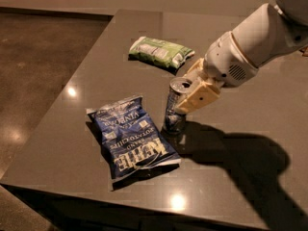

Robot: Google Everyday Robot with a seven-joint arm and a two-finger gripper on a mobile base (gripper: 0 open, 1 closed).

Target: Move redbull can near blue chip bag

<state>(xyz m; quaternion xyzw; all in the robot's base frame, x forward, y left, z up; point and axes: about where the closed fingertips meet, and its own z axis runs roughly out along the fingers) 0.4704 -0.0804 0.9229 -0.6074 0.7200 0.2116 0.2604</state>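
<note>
Smooth dark tabletop [96,57] beneath: my gripper [186,96] is opening around the slim metal redbull can [173,118] near its silver top; the crinkled blue chip bag [130,141] lies just lower-left of it.

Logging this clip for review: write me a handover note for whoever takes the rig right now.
The tool is opening around the redbull can, near the top; the can is tilted, close beside the blue chip bag. Whether its base touches the table is unclear.
Done: the can is next to the bag.
Left: probably finish releasing, withdraw.
A green snack bag lies farther back.
</note>
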